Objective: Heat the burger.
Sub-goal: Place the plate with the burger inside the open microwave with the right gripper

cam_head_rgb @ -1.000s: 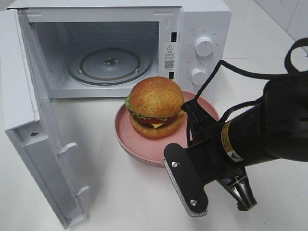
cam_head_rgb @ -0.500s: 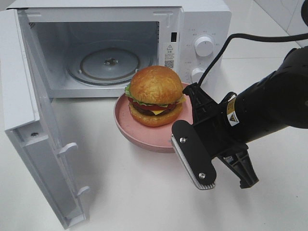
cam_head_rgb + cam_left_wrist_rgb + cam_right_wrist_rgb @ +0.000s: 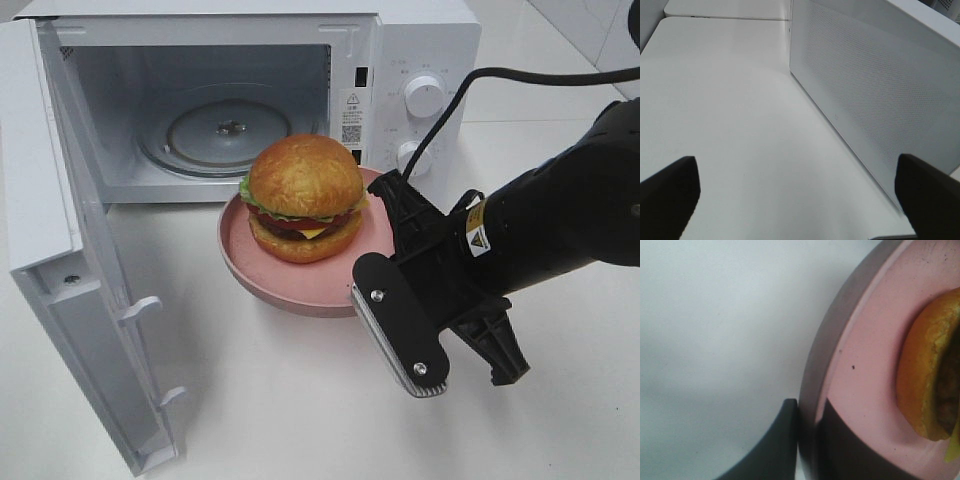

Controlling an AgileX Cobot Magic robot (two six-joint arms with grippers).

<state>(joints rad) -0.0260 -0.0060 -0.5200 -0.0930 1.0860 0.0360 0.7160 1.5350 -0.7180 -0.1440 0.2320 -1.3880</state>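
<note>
One burger (image 3: 305, 197) sat in the middle of a pink plate (image 3: 300, 292), just in front of the open microwave (image 3: 425, 45). The right gripper (image 3: 807, 415) pinched the edge of the plate on the side far from the door (image 3: 40, 200), with one finger inside the plate and one outside. The left gripper (image 3: 800, 200) hung by the microwave's open door, its fingers wide apart, with nothing between them.

Pink plate (image 3: 290, 295) rim partly behind right jaws; burger (image 3: 924, 380) mostly outside wrist view.
</note>
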